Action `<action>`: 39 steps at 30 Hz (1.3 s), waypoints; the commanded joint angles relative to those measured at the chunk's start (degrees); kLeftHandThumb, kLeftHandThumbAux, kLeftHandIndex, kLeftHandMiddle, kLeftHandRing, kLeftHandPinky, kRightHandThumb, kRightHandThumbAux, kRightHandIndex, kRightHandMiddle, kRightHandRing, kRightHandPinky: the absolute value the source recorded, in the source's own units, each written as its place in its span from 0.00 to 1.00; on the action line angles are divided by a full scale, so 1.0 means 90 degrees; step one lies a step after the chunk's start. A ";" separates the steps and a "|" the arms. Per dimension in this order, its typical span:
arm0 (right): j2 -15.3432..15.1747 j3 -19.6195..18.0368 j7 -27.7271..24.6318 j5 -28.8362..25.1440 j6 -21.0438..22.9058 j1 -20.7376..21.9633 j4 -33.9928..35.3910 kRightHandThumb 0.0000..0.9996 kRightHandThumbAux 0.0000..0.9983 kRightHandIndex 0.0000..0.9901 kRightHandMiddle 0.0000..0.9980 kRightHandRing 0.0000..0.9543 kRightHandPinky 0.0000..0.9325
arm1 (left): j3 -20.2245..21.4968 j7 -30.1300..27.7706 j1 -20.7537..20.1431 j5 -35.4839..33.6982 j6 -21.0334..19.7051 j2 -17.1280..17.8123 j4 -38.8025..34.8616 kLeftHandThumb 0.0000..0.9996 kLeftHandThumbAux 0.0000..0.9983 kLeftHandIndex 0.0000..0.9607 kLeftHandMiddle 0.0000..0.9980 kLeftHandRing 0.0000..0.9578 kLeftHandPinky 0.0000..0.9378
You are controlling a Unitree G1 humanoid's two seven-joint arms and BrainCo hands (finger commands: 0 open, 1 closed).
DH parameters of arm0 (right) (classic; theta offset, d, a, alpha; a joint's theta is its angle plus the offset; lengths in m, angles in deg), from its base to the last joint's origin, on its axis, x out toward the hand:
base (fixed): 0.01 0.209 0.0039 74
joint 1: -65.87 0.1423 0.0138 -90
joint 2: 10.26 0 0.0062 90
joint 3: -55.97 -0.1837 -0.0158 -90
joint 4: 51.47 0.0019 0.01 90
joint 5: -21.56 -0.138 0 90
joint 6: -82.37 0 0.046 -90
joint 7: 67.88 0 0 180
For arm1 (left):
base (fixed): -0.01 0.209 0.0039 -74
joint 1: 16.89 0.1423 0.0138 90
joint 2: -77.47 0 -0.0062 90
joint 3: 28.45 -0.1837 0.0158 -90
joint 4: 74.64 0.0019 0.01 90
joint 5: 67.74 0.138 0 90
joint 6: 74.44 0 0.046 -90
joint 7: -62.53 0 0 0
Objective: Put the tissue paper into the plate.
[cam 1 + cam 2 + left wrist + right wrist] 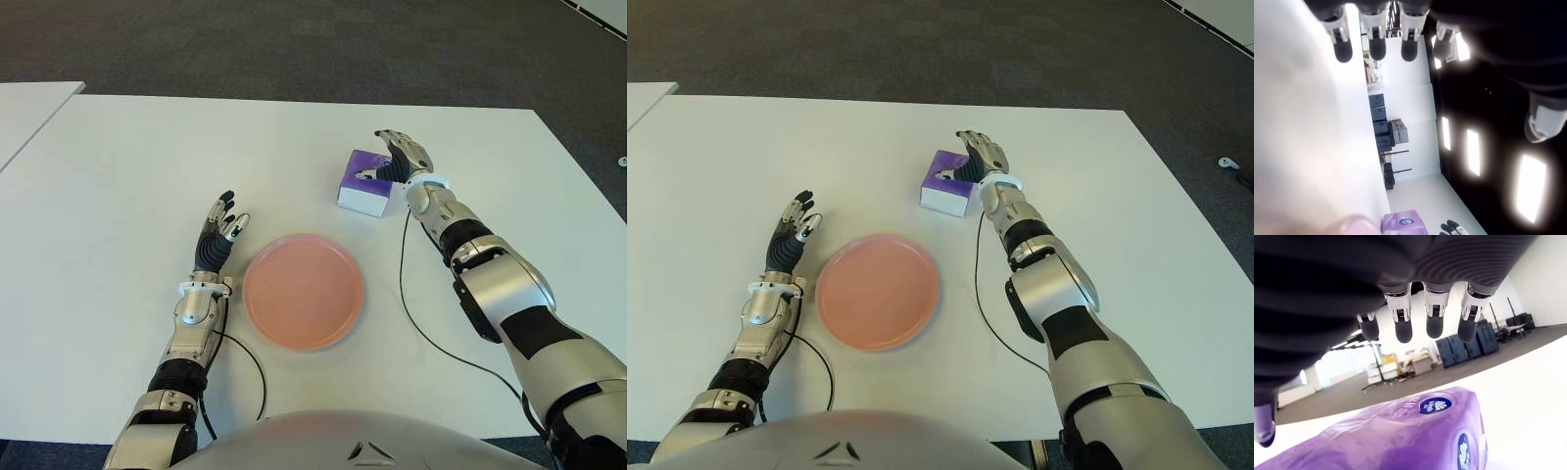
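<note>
Two hands: both reached over a wide white surface [118, 166], one on each side of a plate.
Right hand [400, 157]: it hovered directly above the far right part of a purple, soft-wrapped rectangular pack of tissue paper [364, 182], fingers [1403, 325] extended and pointing level and forward over the pack, spread apart and not closed on it. In the right wrist view a gap showed between the fingertips and the purple wrapper [1400, 431], so no grasp was visible.
Tissue pack: it lay flat on the surface, beyond the plate and a little to the robot's right of it, apart from the rim. Dark blue round logos showed on the wrapper.
Plate: a round, shallow, salmon-pink plate [345, 279] sat on the surface close in front of the robot's body, holding nothing.
Left hand [217, 233]: it showed just beside the plate on its left, fingers straight and loosely spread, holding nothing. Whether it touched the surface could not be told.
Cables: thin black cables [416, 323] trailed from each forearm across the surface.
Floor: dark grey carpet [294, 44] lay beyond the far edge.
</note>
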State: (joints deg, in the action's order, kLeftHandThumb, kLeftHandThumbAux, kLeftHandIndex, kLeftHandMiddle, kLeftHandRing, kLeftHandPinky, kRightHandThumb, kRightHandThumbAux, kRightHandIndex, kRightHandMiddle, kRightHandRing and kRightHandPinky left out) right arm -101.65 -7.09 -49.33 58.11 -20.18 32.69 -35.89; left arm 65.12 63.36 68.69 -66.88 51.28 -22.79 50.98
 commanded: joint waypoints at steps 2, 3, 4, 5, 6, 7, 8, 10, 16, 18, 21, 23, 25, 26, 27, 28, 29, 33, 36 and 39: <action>-0.0063 0.0165 -0.0063 0.0175 -0.0001 -0.0181 -0.0138 0.15 0.50 0.00 0.00 0.00 0.00 | -0.0029 -0.0010 0.0584 0.0068 -0.0080 -0.0073 0.0380 0.00 0.38 0.00 0.00 0.00 0.00; -0.0065 0.0197 -0.0070 0.0199 0.0003 -0.0188 -0.0156 0.14 0.50 0.00 0.00 0.00 0.00 | -0.0027 -0.0013 0.0583 0.0064 -0.0079 -0.0073 0.0385 0.00 0.38 0.00 0.00 0.00 0.00; -0.0065 0.0221 -0.0076 0.0216 0.0006 -0.0192 -0.0170 0.14 0.49 0.00 0.00 0.00 0.00 | -0.0026 -0.0016 0.0582 0.0061 -0.0077 -0.0073 0.0388 0.00 0.38 0.00 0.00 0.00 0.00; -0.0065 0.0247 -0.0090 0.0235 0.0011 -0.0195 -0.0185 0.13 0.49 0.00 0.00 0.00 0.00 | -0.0025 -0.0017 0.0583 0.0059 -0.0077 -0.0073 0.0387 0.00 0.38 0.00 0.00 0.00 0.00; -0.0063 0.0258 -0.0100 0.0247 0.0013 -0.0196 -0.0194 0.13 0.49 0.00 0.00 0.00 0.00 | -0.0024 -0.0017 0.0584 0.0058 -0.0076 -0.0073 0.0387 0.00 0.38 0.00 0.00 0.00 0.00; -0.0061 0.0282 -0.0136 0.0268 0.0012 -0.0196 -0.0209 0.13 0.48 0.00 0.00 0.00 0.00 | -0.0023 -0.0010 0.0583 0.0059 -0.0076 -0.0075 0.0387 0.00 0.38 0.00 0.00 0.00 0.00; -0.0059 0.0299 -0.0162 0.0283 0.0010 -0.0196 -0.0221 0.12 0.48 0.00 0.00 0.00 0.00 | -0.0023 -0.0006 0.0583 0.0061 -0.0076 -0.0077 0.0387 0.00 0.38 0.00 0.00 0.00 0.00; -0.0051 0.0330 -0.0200 0.0303 0.0005 -0.0199 -0.0240 0.11 0.47 0.00 0.00 0.00 0.00 | -0.0023 0.0006 0.0584 0.0067 -0.0077 -0.0078 0.0386 0.00 0.38 0.00 0.00 0.00 0.00; -0.0028 0.0406 -0.0241 0.0323 -0.0037 -0.0227 -0.0264 0.10 0.46 0.00 0.00 0.00 0.00 | -0.0030 -0.0014 0.0624 0.0066 -0.0071 -0.0069 0.0344 0.00 0.38 0.00 0.00 0.00 0.00; -0.0013 0.0433 -0.0249 0.0328 -0.0080 -0.0250 -0.0266 0.10 0.46 0.00 0.00 0.00 0.00 | -0.0032 -0.0044 0.0627 0.0049 -0.0079 -0.0067 0.0337 0.00 0.38 0.00 0.00 0.00 0.00; -0.0004 0.0455 -0.0248 0.0324 -0.0117 -0.0270 -0.0263 0.10 0.46 0.00 0.00 0.00 0.00 | -0.0035 -0.0050 0.0641 0.0044 -0.0088 -0.0068 0.0318 0.00 0.38 0.00 0.00 0.00 0.00; 0.0017 0.0467 -0.0224 0.0320 -0.0172 -0.0298 -0.0250 0.10 0.46 0.00 0.00 0.00 0.00 | -0.0032 -0.0041 0.0644 0.0039 -0.0117 -0.0071 0.0305 0.00 0.38 0.00 0.00 0.00 0.00; 0.0029 0.0472 -0.0205 0.0316 -0.0208 -0.0313 -0.0241 0.10 0.46 0.00 0.00 0.00 0.00 | -0.0031 -0.0039 0.0647 0.0034 -0.0136 -0.0074 0.0295 0.00 0.38 0.00 0.00 0.00 0.00; 0.0028 0.0477 -0.0192 0.0318 -0.0241 -0.0321 -0.0234 0.10 0.46 0.00 0.00 0.00 0.00 | -0.0032 -0.0034 0.0652 0.0033 -0.0145 -0.0078 0.0284 0.00 0.38 0.00 0.00 0.00 0.00; 0.0028 0.0483 -0.0178 0.0321 -0.0285 -0.0331 -0.0225 0.10 0.46 0.00 0.00 0.00 0.00 | -0.0035 -0.0026 0.0656 0.0038 -0.0152 -0.0084 0.0273 0.00 0.38 0.00 0.00 0.00 0.00; 0.0025 0.0487 -0.0168 0.0322 -0.0319 -0.0338 -0.0218 0.10 0.46 0.00 0.00 0.00 0.00 | -0.0039 -0.0017 0.0661 0.0043 -0.0158 -0.0091 0.0263 0.00 0.38 0.00 0.00 0.00 0.00; 0.0026 0.0493 -0.0157 0.0325 -0.0356 -0.0345 -0.0211 0.10 0.45 0.00 0.00 0.00 0.00 | -0.0043 -0.0008 0.0665 0.0051 -0.0164 -0.0094 0.0253 0.00 0.38 0.00 0.00 0.00 0.00; 0.0022 0.0512 -0.0140 0.0331 -0.0452 -0.0356 -0.0190 0.10 0.45 0.00 0.00 0.00 0.00 | -0.0057 0.0022 0.0672 0.0086 -0.0179 -0.0101 0.0223 0.00 0.38 0.00 0.00 0.00 0.00; 0.0007 0.0521 -0.0141 0.0331 -0.0507 -0.0358 -0.0184 0.09 0.45 0.00 0.00 0.00 0.00 | -0.0066 0.0043 0.0676 0.0107 -0.0177 -0.0110 0.0209 0.00 0.37 0.00 0.00 0.00 0.00; 0.0004 0.0524 -0.0149 0.0325 -0.0555 -0.0352 -0.0170 0.09 0.44 0.00 0.00 0.00 0.00 | -0.0071 0.0045 0.0666 0.0106 -0.0185 -0.0126 0.0216 0.00 0.37 0.00 0.00 0.00 0.00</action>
State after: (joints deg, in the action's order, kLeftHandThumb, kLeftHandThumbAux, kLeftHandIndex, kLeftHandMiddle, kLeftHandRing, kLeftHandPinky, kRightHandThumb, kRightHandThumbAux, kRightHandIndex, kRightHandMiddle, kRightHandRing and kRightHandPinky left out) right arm -102.01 -2.99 -50.23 60.14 -24.35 31.04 -37.36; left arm 65.05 63.34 69.84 -66.99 50.74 -22.84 49.55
